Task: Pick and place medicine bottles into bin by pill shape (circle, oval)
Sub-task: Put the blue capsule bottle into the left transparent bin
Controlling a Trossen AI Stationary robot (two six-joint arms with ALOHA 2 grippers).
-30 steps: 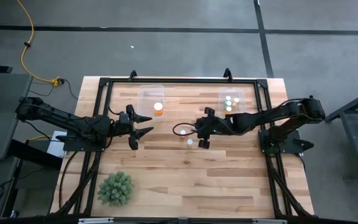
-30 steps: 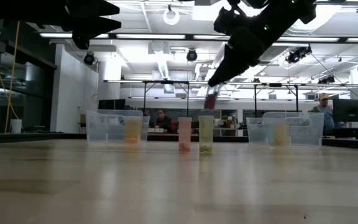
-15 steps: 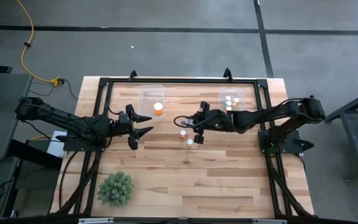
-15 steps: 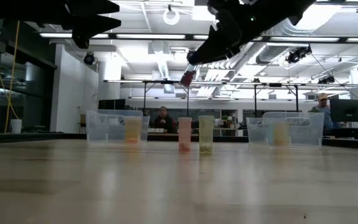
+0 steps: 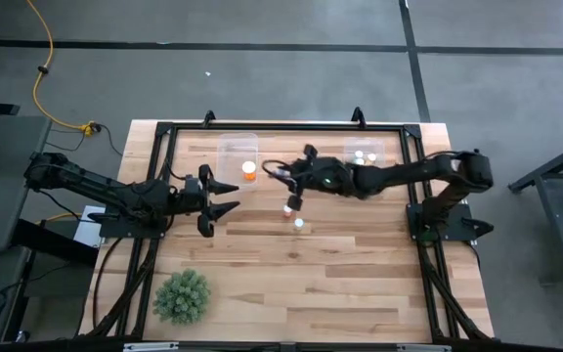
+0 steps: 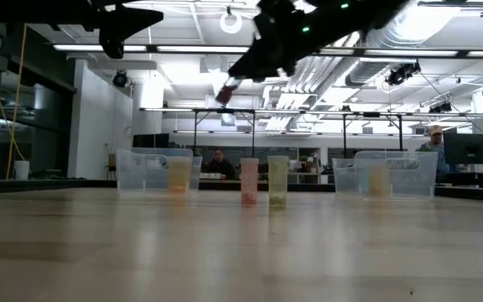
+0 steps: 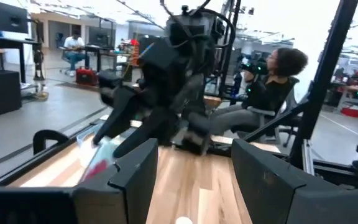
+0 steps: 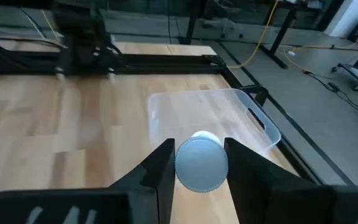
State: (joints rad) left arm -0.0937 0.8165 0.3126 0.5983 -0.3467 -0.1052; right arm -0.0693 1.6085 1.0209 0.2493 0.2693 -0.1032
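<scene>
Held bottle: white cap facing the right wrist camera, pinched between the right gripper's two fingers, which press on either side of it. From the low view the bottle hangs tilted, well above the table, reddish at the tip of the gripper. From above, the right gripper is out over the middle of the table, reaching toward the left bin, just beside its near-right corner but not over it. That bin is clear plastic and shows ahead of the held bottle in the right wrist view; an orange bottle stands inside it. Two small bottles stand on the bare wood below the gripper: one nearer it, one a little further toward the front edge. In the low view they stand upright side by side, pink and pale green. The right bin at the far right holds several white-capped bottles. Left gripper hovers at the table's left side with fingers spread apart, nothing in them. A plant sits at the front left corner.
</scene>
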